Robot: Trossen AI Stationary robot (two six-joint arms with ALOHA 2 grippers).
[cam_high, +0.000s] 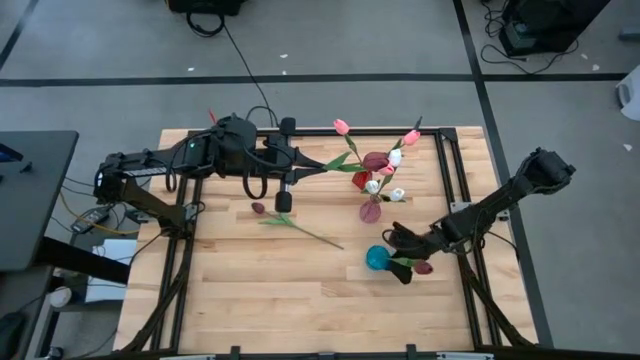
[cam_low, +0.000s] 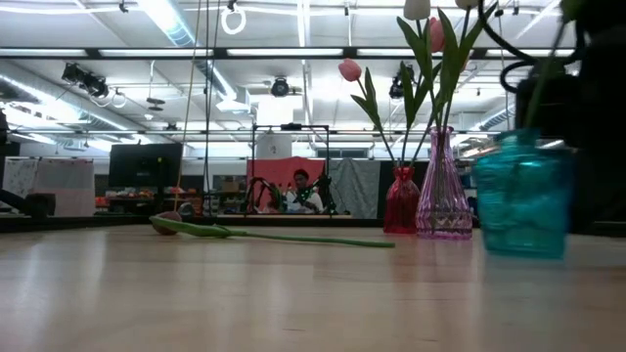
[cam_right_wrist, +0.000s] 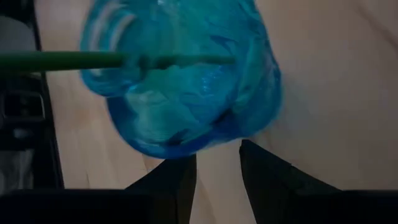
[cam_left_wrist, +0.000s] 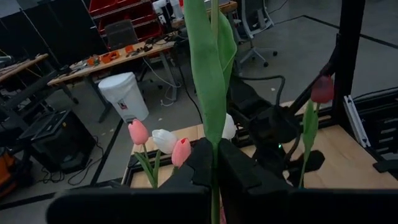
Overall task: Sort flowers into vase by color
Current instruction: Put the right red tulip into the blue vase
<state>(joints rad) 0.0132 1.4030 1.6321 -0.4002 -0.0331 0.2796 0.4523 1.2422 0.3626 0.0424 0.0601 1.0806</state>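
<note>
My left gripper [cam_high: 318,166] [cam_left_wrist: 214,168] is high over the table's middle, left of the vases, and shut on a tulip stem. That tulip's head is outside the left wrist view. My right gripper [cam_high: 394,243] [cam_right_wrist: 217,168] is open just beside the blue vase [cam_high: 377,258] [cam_low: 523,196] [cam_right_wrist: 180,81]. A maroon tulip [cam_high: 423,267] [cam_left_wrist: 322,89] stands in this vase, its stem [cam_right_wrist: 62,60] apart from the fingers. The red vase [cam_high: 360,180] [cam_low: 401,200] holds pink tulips [cam_low: 349,69]. The pink vase [cam_high: 370,210] [cam_low: 443,186] holds white ones [cam_high: 394,157]. Another maroon tulip [cam_high: 258,208] [cam_low: 166,223] lies flat on the table. My left gripper pinches the thin green stem [cam_left_wrist: 214,142] between its two fingers, just below a broad leaf [cam_left_wrist: 208,74]. The fingers come level from the table's left and lie across the stem. The stem is upright and lifted clear, with the leaf rising above the fingers.
Black frame rails [cam_high: 440,170] run along the table's sides and far edge. The lying tulip's stem [cam_high: 310,233] crosses the table's middle. Bare wood [cam_high: 260,290] lies at the near left. A person [cam_low: 300,186] sits in the room beyond.
</note>
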